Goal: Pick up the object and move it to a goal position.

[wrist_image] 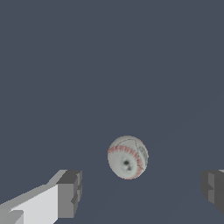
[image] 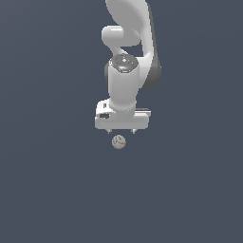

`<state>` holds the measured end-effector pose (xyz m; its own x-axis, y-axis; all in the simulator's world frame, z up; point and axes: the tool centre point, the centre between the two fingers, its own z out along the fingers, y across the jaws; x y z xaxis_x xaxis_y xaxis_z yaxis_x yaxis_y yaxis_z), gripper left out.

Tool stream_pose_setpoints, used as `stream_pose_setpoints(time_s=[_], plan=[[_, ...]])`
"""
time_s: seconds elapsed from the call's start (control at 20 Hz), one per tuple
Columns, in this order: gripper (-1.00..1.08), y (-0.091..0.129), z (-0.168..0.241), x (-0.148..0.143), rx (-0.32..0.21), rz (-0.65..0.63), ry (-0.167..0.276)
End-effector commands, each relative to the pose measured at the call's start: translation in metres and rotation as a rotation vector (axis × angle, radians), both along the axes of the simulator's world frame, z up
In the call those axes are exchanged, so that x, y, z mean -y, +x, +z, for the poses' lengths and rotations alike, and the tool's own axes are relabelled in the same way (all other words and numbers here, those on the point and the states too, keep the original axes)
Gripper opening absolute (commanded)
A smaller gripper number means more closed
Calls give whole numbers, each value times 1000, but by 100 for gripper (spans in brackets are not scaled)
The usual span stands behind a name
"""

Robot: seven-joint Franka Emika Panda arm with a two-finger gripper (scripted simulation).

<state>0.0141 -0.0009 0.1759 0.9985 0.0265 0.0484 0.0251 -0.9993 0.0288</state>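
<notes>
Above the ball (image: pixel 118 141), arm pointing straight down, claw (image: pixel 121 131) wide open, empty

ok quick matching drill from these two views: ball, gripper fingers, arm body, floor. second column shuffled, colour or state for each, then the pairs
Column 1:
1. ball
2. gripper fingers
3. arm body
4. floor

Column 2:
A. plain dark blue-grey
B. white with red stitch lines
C. spread apart, nothing between the pads
D. glossy white, hanging above the ball

Pairs: 1-B, 2-C, 3-D, 4-A
</notes>
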Motion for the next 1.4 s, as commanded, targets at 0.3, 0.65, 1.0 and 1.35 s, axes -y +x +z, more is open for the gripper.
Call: stream_pose_setpoints(time_s=[0.3,0.65,1.0,1.35], plan=[[100,-18,-57,9,-36,27,19],[100,-27,-78,13,-49,36,27],[100,-27,-89,13,-50,35,26],[100,-28,-122,13,-50,36,26]])
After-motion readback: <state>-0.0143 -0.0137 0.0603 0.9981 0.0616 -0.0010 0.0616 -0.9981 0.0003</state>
